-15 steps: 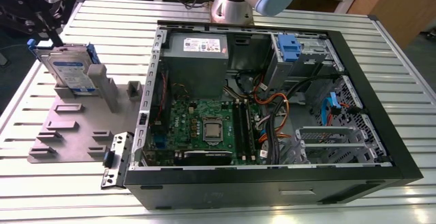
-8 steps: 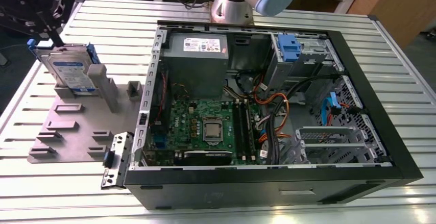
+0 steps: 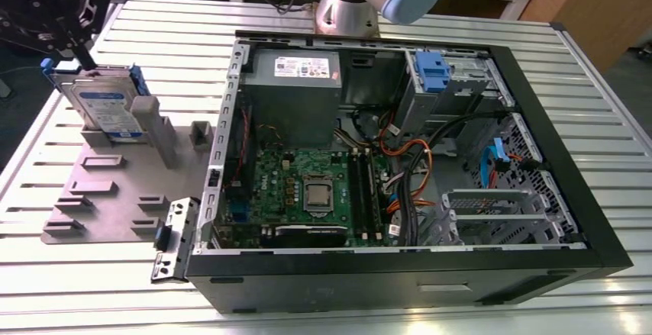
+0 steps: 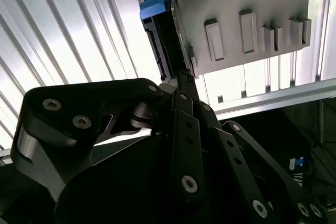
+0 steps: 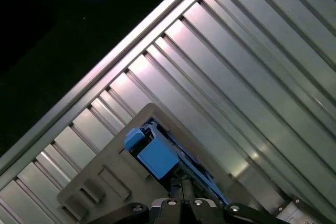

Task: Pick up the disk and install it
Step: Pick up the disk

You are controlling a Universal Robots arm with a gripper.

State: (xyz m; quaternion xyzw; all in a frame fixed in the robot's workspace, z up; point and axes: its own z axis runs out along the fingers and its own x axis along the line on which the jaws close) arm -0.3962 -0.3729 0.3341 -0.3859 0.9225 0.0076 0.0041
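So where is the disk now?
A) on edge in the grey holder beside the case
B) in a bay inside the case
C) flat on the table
A: the disk stands on edge in the grey holder, outside the open case, at the exterior view's left.

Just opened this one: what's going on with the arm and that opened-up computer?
The arm's gripper is at the top edge of the disk, which stands on edge in a slot of the grey fixture plate at the exterior view's left. The disk is not yet lifted out. The open computer case lies beside the fixture on the slatted metal table, and the disk is not yet installed in it.
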